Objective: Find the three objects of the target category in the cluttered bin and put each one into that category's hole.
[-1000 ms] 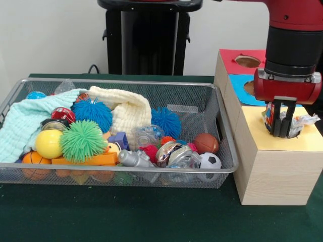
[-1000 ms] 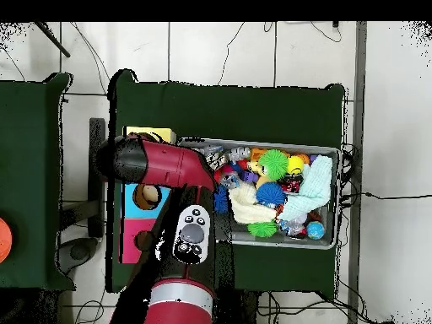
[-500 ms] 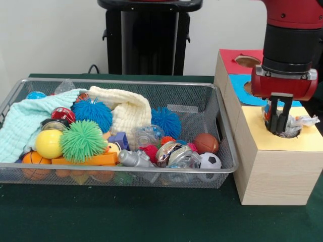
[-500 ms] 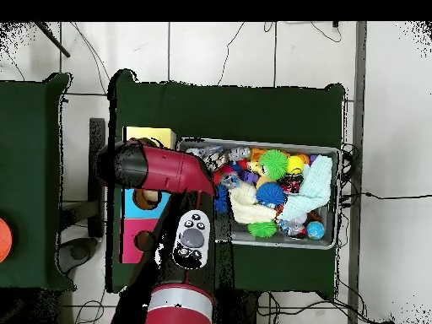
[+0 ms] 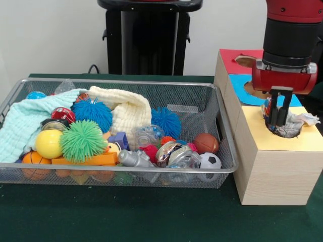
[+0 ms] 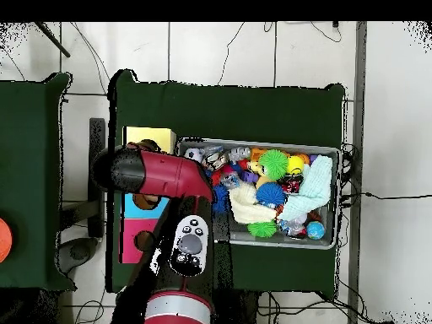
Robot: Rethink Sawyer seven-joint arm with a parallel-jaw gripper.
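Shifted slightly, hand (image 5: 278, 122) holds packet (image 5: 295, 123) over hole (image 5: 282, 132)

Non-task clutter, front view: green spiky ball (image 5: 82, 140) by yellow ball (image 5: 48, 143), both toward the desk's (image 5: 126, 217) near-left corner. Blue spiky ball (image 5: 92, 113) behind them, against cream knitted cloth (image 5: 126, 111). Pale mint cloth (image 5: 22, 123) at left. Second blue spiky ball (image 5: 165, 121) mid-right. Brown ball (image 5: 206, 143) and soccer ball (image 5: 210, 161) close together, right. Orange block (image 5: 86, 160) lies flat, near side.
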